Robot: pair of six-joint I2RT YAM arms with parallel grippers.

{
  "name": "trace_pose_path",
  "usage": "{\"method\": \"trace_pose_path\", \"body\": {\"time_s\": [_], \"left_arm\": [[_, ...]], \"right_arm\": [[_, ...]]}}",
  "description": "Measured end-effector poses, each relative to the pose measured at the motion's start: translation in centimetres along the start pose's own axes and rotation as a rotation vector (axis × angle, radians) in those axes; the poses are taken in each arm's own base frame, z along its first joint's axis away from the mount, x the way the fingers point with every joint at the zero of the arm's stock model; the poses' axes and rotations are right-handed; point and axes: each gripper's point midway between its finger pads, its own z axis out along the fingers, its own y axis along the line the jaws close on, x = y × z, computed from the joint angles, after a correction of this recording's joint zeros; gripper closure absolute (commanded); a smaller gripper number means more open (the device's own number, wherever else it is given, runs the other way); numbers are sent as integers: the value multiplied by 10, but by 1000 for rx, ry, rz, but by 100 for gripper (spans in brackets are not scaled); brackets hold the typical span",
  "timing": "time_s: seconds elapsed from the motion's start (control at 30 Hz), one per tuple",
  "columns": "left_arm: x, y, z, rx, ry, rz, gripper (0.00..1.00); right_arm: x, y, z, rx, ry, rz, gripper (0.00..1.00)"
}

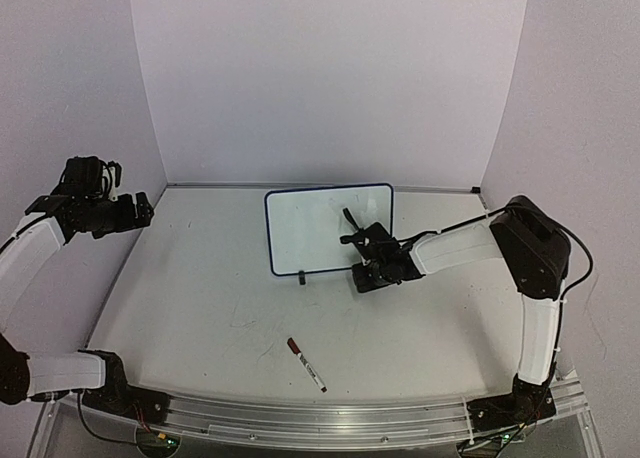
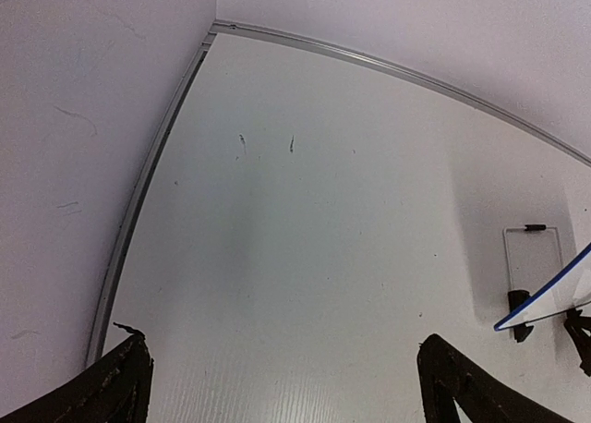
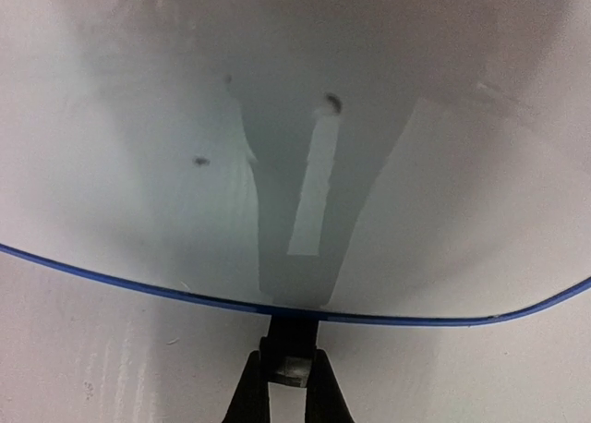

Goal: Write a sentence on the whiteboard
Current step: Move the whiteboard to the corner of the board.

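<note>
The whiteboard (image 1: 318,228) stands upright at the middle back of the table, with a thin blue-dark frame and a black foot (image 1: 302,276). My right gripper (image 1: 360,268) is at its lower right edge. In the right wrist view the gripper (image 3: 293,372) is shut on a small black block (image 3: 294,344) that touches the board's bottom frame (image 3: 138,284) and looks like the other foot. No handwriting shows on the board, only a couple of dark spots (image 3: 201,161). My left gripper (image 1: 140,210) is open and empty at the far left, above bare table (image 2: 286,395). The board's edge (image 2: 554,298) shows at that view's right.
A marker with a red cap (image 1: 307,365) lies on the table in front, between the arms. Light walls close the table at the back and both sides. A metal rail (image 1: 320,418) runs along the near edge.
</note>
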Motion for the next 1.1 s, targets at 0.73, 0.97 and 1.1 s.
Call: {"method": "trace_pose_path", "body": {"time_s": [0.73, 0.97, 1.1], "left_arm": [[3, 4, 6, -24, 17, 0, 1], [2, 3, 6, -20, 15, 0, 0], [2, 2, 5, -12, 3, 0, 1]], "right_arm": [[8, 37, -41, -152, -7, -79, 18], [9, 33, -93, -220, -51, -81, 18], [12, 47, -123, -264, -60, -112, 23]]}}
